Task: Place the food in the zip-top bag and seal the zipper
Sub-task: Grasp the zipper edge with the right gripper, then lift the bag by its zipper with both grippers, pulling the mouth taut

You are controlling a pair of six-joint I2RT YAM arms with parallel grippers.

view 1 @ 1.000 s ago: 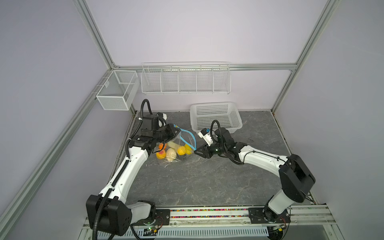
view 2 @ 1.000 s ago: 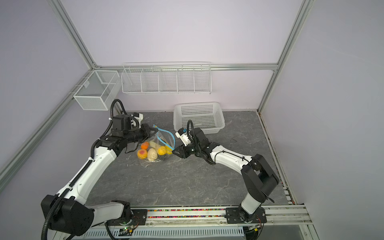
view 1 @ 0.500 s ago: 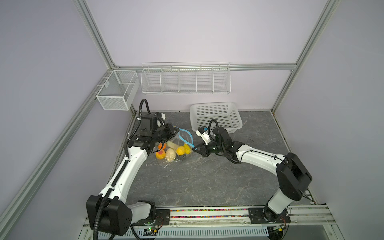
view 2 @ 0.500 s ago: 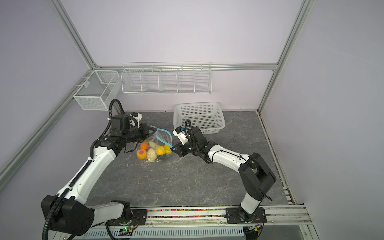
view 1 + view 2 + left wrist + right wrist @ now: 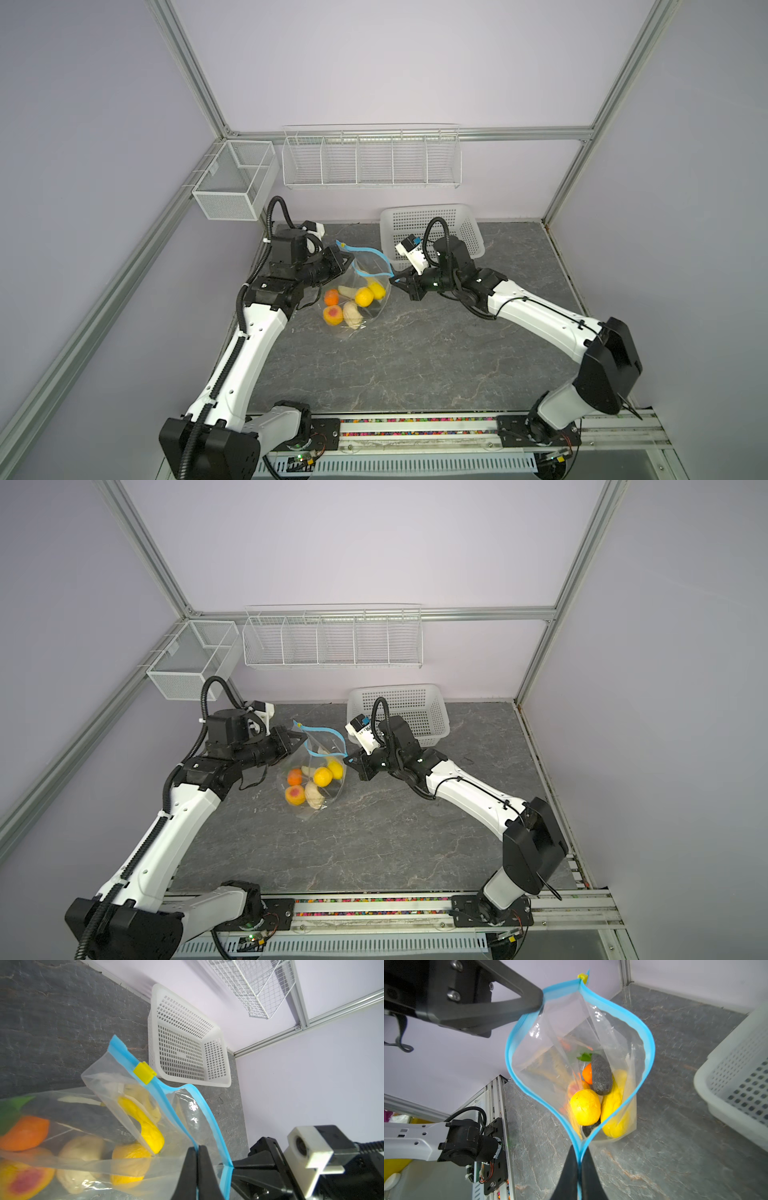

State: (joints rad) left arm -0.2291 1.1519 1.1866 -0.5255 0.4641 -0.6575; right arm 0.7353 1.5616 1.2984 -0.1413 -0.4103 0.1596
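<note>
While the white perforated basket (image 5: 432,232) sits on the worktop (image 5: 415,353) just behind my right arm's wrist and apart from the bag, a wire rack (image 5: 372,158) and a mesh bin (image 5: 232,183) hang on the walls above, well apart from both arms. The zip-top bag (image 5: 376,266) stands between the two arms with its bottom on the worktop, its mouth turned upward and gaping in a wide loop. The food (image 5: 585,1106) lies inside at the bottom: orange and yellow round pieces, a long yellow one, cream ones and a dark one. My left end effector (image 5: 348,261) is pressed together on one side of the mouth, pinching the zipper (image 5: 508,1055) close to the yellow slider (image 5: 144,1072). My right end effector (image 5: 580,1153) is likewise pressed together, pinching the opposite end of the zipper, where its two sides meet.
</note>
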